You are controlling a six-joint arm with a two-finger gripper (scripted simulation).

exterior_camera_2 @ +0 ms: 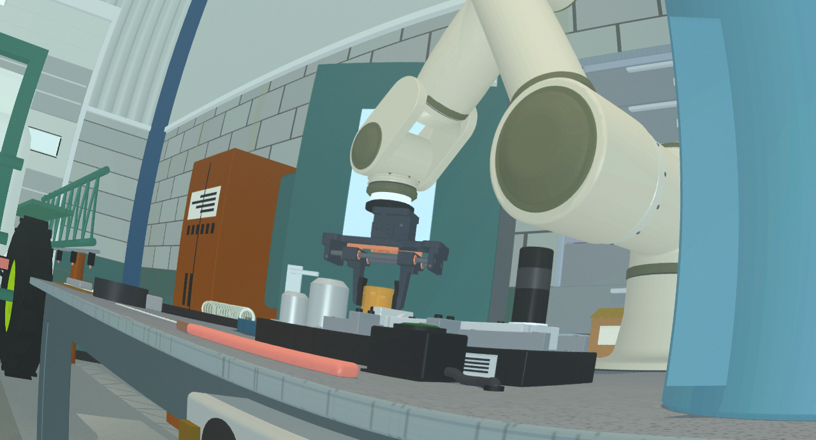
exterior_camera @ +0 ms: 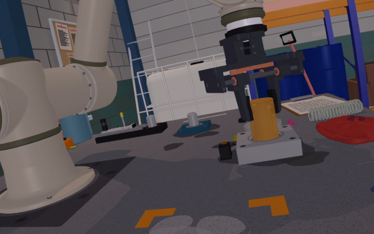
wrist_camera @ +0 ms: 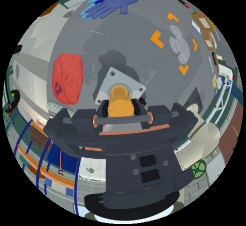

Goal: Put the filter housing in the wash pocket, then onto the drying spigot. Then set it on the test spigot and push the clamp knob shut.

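Observation:
The filter housing is an orange upright cylinder. It stands in the round pocket of the light grey wash block on the right of the table. My gripper is straight above it, and its two dark fingers are closed on the housing's upper sides. The drying spigot, a grey peg on a blue base, stands further back to the left. The test fixture, a long black plate with a grey spigot, lies left of that. Its clamp knob I cannot pick out.
A small black box with an orange top sits against the wash block's left side. A red cloth, a wire spring and a clipboard lie to the right. The arm's base fills the left.

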